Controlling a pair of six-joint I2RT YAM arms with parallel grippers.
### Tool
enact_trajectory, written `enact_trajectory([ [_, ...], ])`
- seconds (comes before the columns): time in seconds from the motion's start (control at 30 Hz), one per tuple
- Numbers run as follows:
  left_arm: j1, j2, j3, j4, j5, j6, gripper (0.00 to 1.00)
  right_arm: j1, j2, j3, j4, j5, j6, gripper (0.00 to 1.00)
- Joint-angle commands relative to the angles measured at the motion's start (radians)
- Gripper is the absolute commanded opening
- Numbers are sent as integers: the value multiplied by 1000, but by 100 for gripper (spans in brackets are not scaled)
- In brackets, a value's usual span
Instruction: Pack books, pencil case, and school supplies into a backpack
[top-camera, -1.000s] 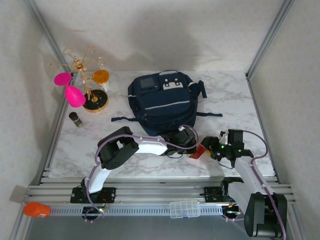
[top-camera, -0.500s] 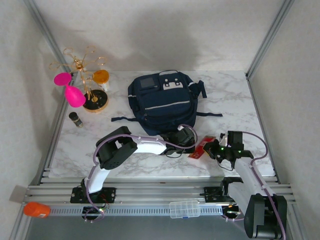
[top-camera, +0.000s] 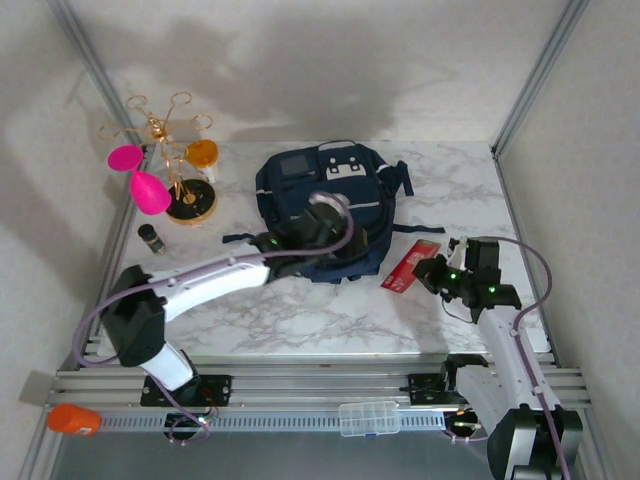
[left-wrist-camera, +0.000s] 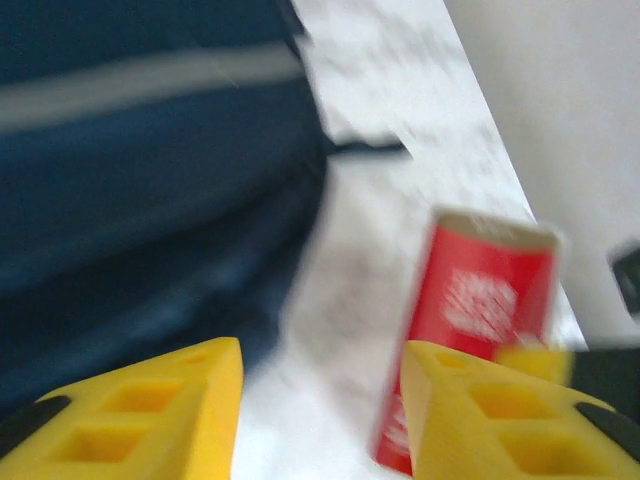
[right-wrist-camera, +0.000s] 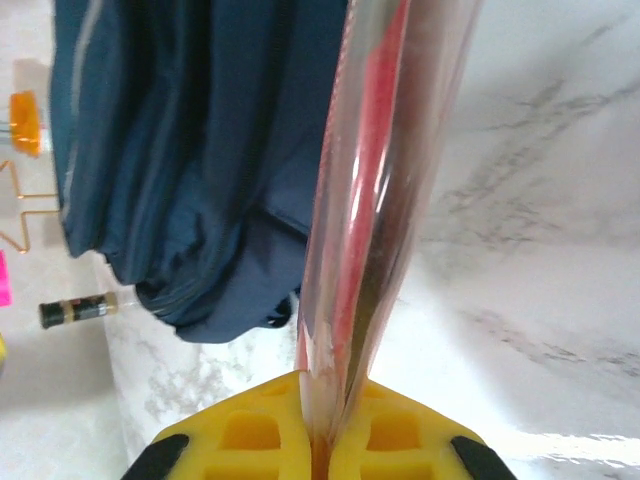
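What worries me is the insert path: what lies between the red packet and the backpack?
Only bare marble table separates the red packet from the backpack, as the left wrist view shows.

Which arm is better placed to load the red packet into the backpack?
Right: the right claw is shut on the flat red plastic-wrapped packet beside the dark navy fabric backpack; the left claw is open and empty.

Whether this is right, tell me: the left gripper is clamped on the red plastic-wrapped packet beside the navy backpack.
Wrong arm. The right gripper is clamped on the red plastic-wrapped packet beside the navy backpack, as the right wrist view shows; the left gripper stands open and empty.
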Motion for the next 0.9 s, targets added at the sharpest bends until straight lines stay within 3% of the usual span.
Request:
enact_trajectory([
  [0.0,151,-13,-59,-104,-59,42,51,4,39,73,1,-83,-37,2],
  [0.13,308,14,-127,-15,3,-8,64,35,89,117,32,-112,-47,2],
  [0.27,380,99,-121,31,34,-58,65,59,145,151,54,-113,-44,2],
  [0.43,350,156,-164,178,149,-130,65,70,198,243,15,-94,-117,1],
  [0.7,198,166,-129,218,157,-195,62,36,254,365,-48,52,-180,1],
  [0.8,159,141,-97,150,99,-166,63,15,276,384,-50,74,-172,1],
  [0.87,153,115,-78,29,-16,-145,68,1,286,390,-48,77,-167,1],
])
